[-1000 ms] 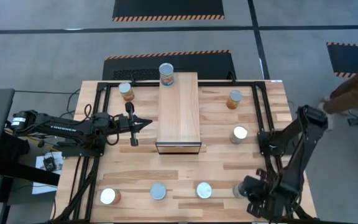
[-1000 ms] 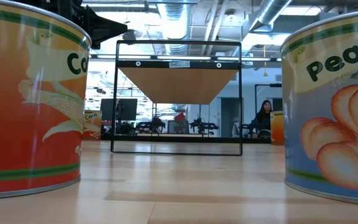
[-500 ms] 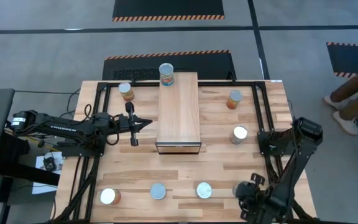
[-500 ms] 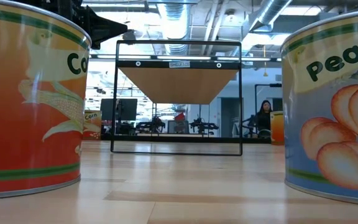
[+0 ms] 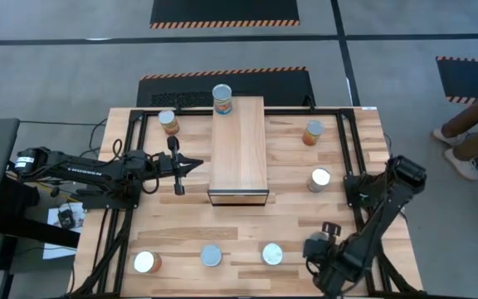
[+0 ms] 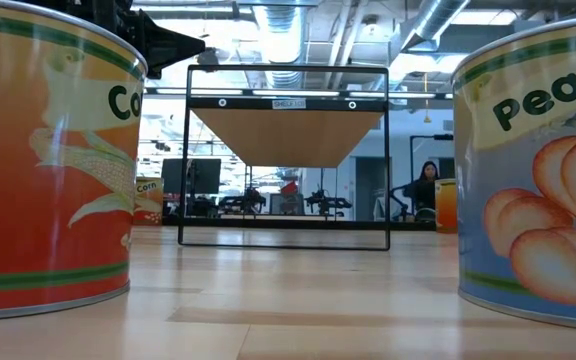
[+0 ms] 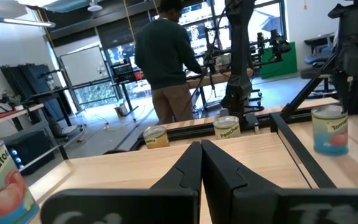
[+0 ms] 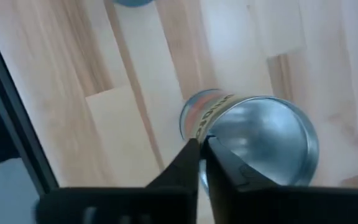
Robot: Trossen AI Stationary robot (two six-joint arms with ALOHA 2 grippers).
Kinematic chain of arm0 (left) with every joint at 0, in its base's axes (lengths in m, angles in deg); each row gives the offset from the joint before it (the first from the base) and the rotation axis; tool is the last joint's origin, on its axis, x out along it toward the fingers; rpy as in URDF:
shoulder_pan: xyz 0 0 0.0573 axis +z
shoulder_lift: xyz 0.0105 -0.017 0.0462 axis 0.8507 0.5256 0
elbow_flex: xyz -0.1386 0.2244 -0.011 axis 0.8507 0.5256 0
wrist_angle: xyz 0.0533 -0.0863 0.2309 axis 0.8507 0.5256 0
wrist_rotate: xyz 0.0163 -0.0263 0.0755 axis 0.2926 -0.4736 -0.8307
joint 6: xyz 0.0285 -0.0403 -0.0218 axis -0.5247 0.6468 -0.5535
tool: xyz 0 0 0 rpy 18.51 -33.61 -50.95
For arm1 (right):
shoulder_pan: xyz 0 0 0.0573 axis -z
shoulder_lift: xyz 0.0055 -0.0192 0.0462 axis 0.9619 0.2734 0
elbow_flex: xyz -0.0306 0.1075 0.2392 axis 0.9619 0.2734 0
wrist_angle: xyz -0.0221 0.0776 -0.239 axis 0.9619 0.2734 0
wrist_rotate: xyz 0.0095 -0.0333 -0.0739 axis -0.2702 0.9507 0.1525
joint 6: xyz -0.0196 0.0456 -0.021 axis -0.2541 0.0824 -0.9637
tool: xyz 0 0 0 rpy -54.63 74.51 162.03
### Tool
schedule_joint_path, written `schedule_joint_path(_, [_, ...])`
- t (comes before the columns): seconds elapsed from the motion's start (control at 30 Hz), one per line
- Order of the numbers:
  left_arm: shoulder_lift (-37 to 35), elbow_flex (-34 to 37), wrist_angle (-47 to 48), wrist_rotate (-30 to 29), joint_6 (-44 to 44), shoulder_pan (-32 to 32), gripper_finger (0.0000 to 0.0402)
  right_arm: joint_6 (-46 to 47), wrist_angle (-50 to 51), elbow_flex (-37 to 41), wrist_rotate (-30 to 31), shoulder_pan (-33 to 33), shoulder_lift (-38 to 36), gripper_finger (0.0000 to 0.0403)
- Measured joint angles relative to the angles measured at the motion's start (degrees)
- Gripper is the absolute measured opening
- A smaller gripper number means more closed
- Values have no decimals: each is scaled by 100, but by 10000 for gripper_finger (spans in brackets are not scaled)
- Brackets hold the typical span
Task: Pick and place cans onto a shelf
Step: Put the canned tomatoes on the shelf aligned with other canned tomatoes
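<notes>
- While the left gripper [image 5: 191, 166] waits beside the shelf [image 5: 239, 149] with jaws together, the right gripper [image 5: 315, 249] hangs over the counter [image 5: 247, 224] front-right corner, jaws together too.
- One can [image 8: 253, 134] stands right under the right gripper, unheld.
- Another can [image 5: 221, 99] stands on the shelf's far end.
- Six other cans sit on the counter around the shelf.

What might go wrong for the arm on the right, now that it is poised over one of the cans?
1. The right gripper is close over the can with its fingers shut. If it drops without opening, it may knock the can over instead of grasping it.
2. A second can stands close by, so a sideways swing of the arm might bump it.
</notes>
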Motion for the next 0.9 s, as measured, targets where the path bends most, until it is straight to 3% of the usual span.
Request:
schedule_joint_path(0.2, [0, 0, -1, 0, -27, -2, 0, -739, 1, 17, -59, 419, -241, 14])
schedule_joint_path(0.4, [0, 0, 2, 2, 9, 0, 0, -1101, 272, 15, 4, 758, -996, 4])
schedule_joint_path(0.57, [0, 0, 0, 2, 11, 0, 0, -1276, 733, 13, 799, 1092, -1751, 9])
schedule_joint_path(0.73, [0, 0, 0, 2, 46, 0, 0, -1380, 1423, 7, 1678, 2014, -2322, 5])
schedule_joint_path(0.9, [0, 0, 0, 2, 46, 0, 0, -3057, 1013, -90, 2085, 3448, -2564, 6])
